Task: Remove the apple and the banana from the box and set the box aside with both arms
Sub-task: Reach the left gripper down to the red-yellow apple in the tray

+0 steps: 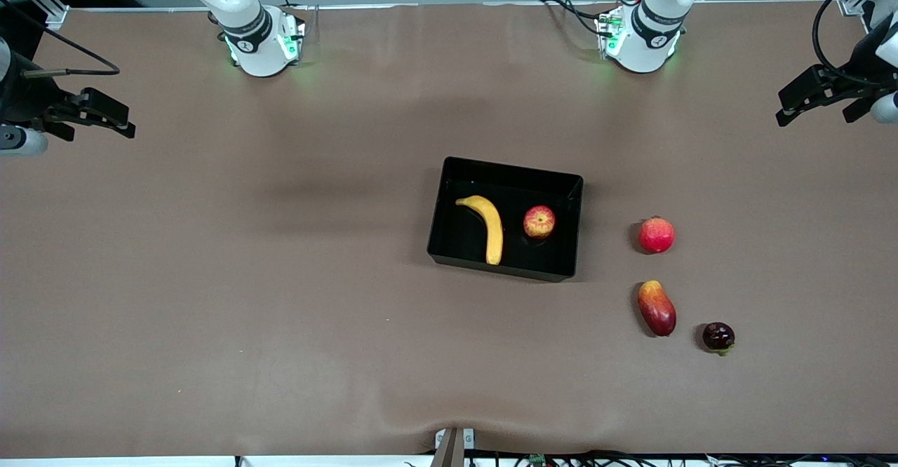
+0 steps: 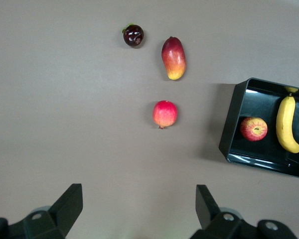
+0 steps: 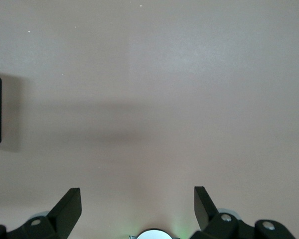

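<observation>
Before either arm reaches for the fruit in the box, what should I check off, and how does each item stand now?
1. Left gripper open, empty: ok.
2. Right gripper open, empty: ok.
3. Banana and apple lie apart inside the box: ok.
4. Nothing covers either fruit: ok.
5. Table toward the right arm's end free for the box: ok.
6. Pomegranate, mango and dark fruit crowd the left arm's end: not ok for setting the box there.

Yellow banana (image 1: 486,225), red-yellow mottled apple (image 1: 539,222), glossy black box (image 1: 449,242).

High front camera faces the bases; wrist cameras look down; all show the box (image 1: 505,218).
</observation>
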